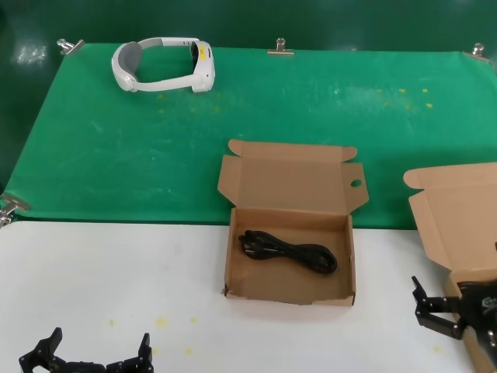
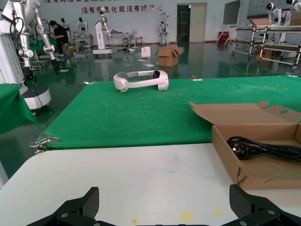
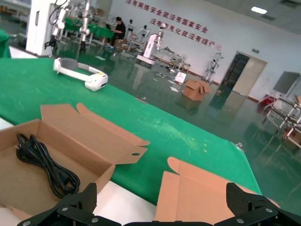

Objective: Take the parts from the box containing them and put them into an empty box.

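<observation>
From my remote seat, going left to right: the left gripper (image 1: 94, 359) sits low at the near left edge of the white table (image 1: 93, 272), jaws spread and empty. Far left on the green mat (image 1: 326, 109) lies a white headset (image 1: 163, 64) (no part of the job).

In the centre stands an open cardboard box with a round-holed flap (image 1: 289, 233), its lid folded back towards the far side. Inside it lies one black cord bundle (image 1: 287, 250), resting flat on the box floor. Its long axis runs from far-left to near-right, with what looks like the plug end at the far left.

At the right edge, a second open cardboard box (image 1: 458, 217) is partly cut off; I cannot see its contents. The right gripper (image 1: 441, 309) hovers just at this box's near side, fingers apart, holding nothing.

The cord lies left of and slightly beyond the right gripper, and right of and beyond the left one. I judge the right arm nearer, though that cord already lies in the holed box.
</observation>
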Available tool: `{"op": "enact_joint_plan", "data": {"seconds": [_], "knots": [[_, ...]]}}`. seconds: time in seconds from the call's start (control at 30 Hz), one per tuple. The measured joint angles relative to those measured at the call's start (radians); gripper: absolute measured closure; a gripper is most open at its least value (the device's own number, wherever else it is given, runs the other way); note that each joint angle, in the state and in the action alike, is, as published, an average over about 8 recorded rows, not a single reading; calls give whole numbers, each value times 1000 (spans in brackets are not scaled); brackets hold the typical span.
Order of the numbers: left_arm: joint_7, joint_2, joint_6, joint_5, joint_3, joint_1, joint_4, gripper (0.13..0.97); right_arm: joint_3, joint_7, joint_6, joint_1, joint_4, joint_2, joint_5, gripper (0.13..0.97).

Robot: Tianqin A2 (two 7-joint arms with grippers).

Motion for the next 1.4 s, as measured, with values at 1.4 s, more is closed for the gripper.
{"op": "enact_joint_plan", "data": {"seconds": [1.4], "knots": [[0,0,0,-1,1,0,-1,132,-33,-51,168,-208,111,37,441,129]]}}
